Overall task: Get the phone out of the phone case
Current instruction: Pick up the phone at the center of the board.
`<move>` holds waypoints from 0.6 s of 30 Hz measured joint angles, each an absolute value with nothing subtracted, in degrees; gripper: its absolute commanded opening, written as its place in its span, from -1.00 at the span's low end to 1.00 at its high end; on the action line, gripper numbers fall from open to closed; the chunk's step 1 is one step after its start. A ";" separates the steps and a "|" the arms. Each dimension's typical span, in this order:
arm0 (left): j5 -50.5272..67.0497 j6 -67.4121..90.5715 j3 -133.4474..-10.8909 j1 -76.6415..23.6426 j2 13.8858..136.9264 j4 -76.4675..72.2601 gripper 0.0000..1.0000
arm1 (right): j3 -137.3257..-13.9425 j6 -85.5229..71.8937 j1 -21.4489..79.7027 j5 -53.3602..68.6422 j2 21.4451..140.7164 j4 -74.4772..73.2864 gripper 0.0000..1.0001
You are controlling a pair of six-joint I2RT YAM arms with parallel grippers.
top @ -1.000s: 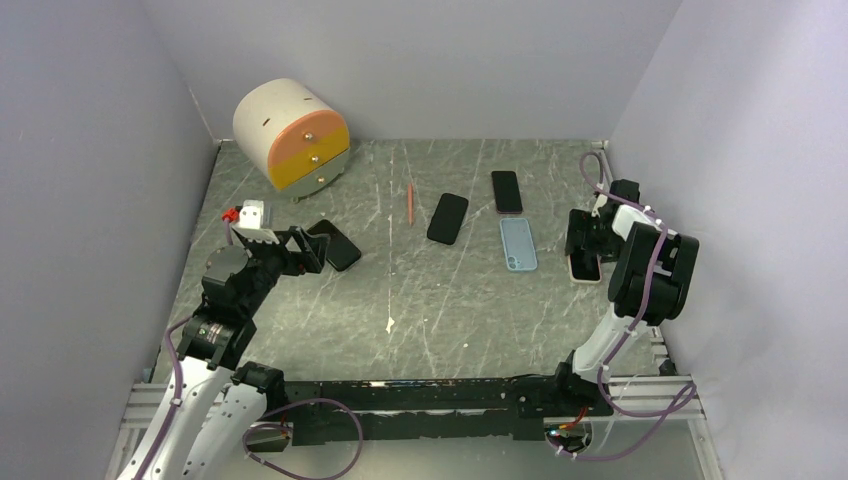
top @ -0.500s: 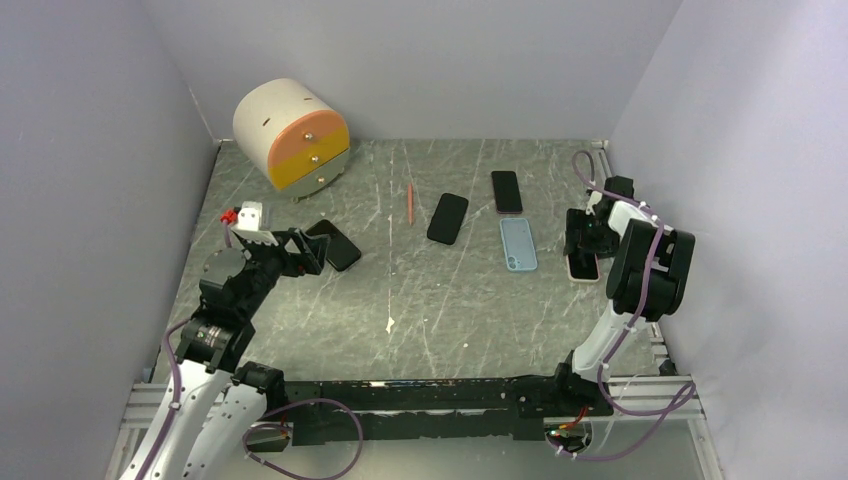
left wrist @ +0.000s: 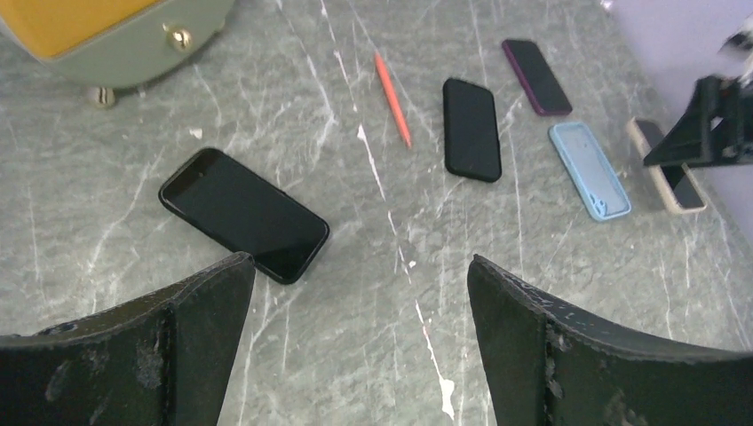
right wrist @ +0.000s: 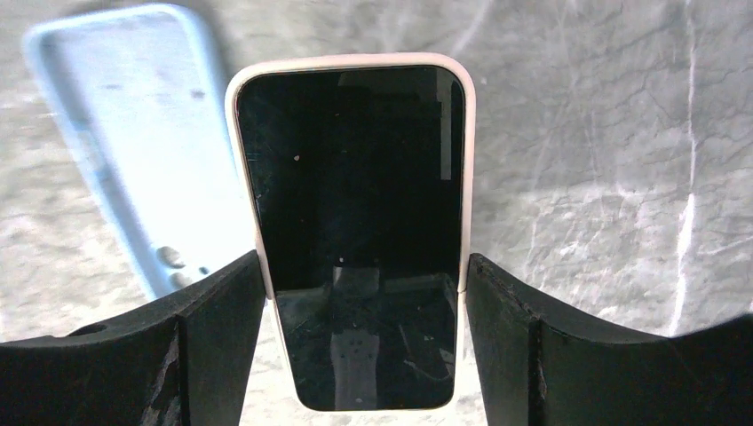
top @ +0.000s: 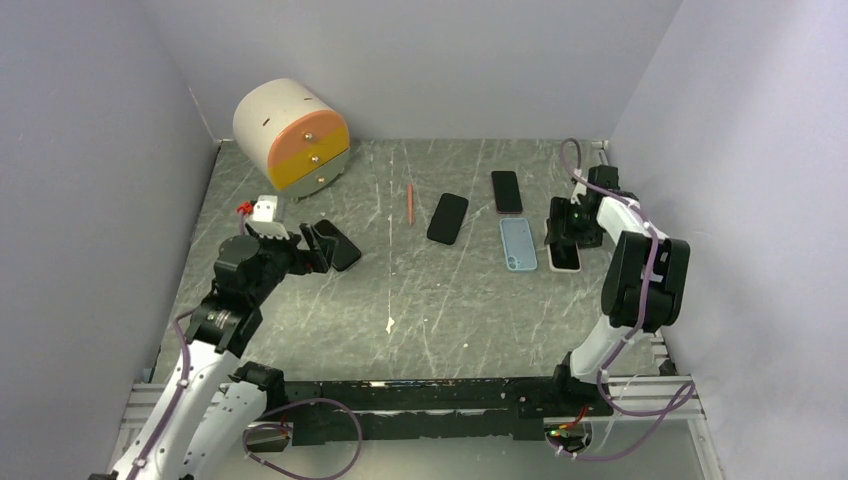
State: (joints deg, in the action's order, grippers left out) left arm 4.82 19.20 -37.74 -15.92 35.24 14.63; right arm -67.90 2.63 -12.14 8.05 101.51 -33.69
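A black-screened phone (right wrist: 355, 222) sits inside a cream phone case (right wrist: 468, 177). It is right of an empty light blue case (top: 518, 244) in the top view. My right gripper (right wrist: 364, 266) is shut across the cased phone (top: 565, 256), one finger pressed on each long edge. Whether it rests on the table or hangs just above it does not show. At the left, my left gripper (left wrist: 360, 266) stands open above bare table, with nothing between its fingers. A black phone (left wrist: 244, 215) lies just beyond its left fingertip.
A round cabinet with orange and yellow drawers (top: 293, 135) stands at the back left. A red pen (top: 410, 203), a black phone (top: 447, 218) and a dark phone with a purple rim (top: 507, 191) lie mid-table. The right wall is close behind the right arm.
My right gripper has closed on the cream-cased phone and carried it slightly left, closer to the blue case. My left arm has shifted slightly forward.
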 measured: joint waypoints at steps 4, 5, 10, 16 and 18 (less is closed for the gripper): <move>6.07 20.40 -38.65 -15.92 39.33 15.73 0.88 | -67.90 1.23 -8.88 8.49 95.24 -34.04 -0.53; 6.63 20.95 -38.83 -15.92 40.42 15.79 0.88 | -67.90 0.80 -7.77 8.60 93.49 -34.00 -0.54; 10.13 24.88 -40.07 -15.92 44.27 15.81 0.88 | -66.78 -2.44 0.89 9.17 86.50 -31.99 -0.59; 13.80 29.69 -42.39 -15.92 48.97 15.35 0.88 | -61.45 -9.21 14.02 11.14 83.24 -26.11 -0.62; 14.90 31.22 -42.46 -15.92 50.48 14.96 0.87 | -60.42 -10.98 17.23 11.03 83.24 -24.62 -0.62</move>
